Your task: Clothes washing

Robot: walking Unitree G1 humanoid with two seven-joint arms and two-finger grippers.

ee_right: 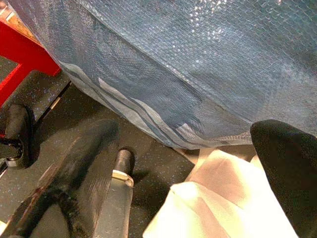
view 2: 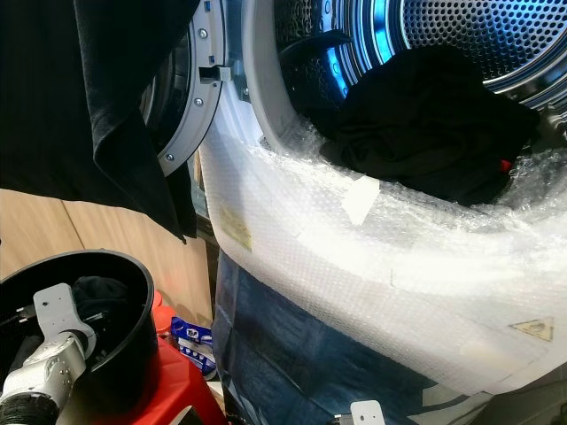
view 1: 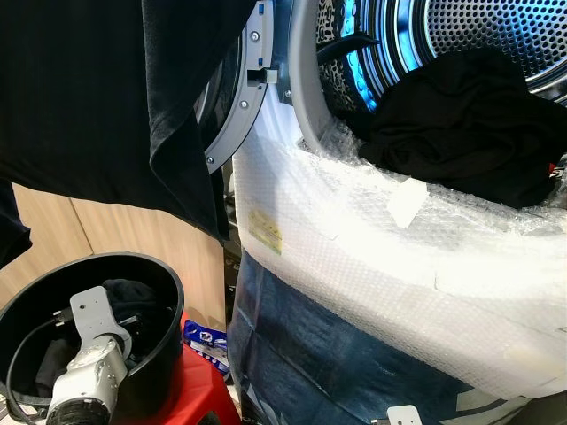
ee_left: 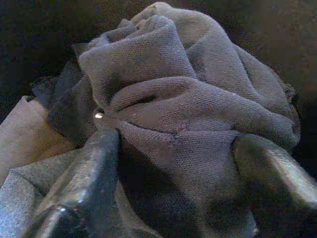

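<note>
A black bucket (view 1: 155, 292) stands on a red stool (view 1: 199, 390) at my lower left, with dark clothes inside. My left arm (view 1: 89, 363) reaches down into it. In the left wrist view my left gripper (ee_left: 178, 144) is open, one finger on each side of a crumpled dark grey garment (ee_left: 198, 99). The washer's drum (view 1: 496, 35) is open at the upper right, and a black garment (view 1: 469, 124) lies in its mouth. My right gripper (ee_right: 185, 131) hangs open and low by the washer's front, nothing between its fingers.
Bubble wrap (view 1: 372, 239) covers the washer's front and rim, over blue sheeting (view 1: 301, 354). The round door (view 1: 239, 106) stands open to the left. A black garment (view 1: 106, 88) hangs across the upper left. A blue packet (view 1: 205, 341) lies beside the stool. Wooden panelling is behind.
</note>
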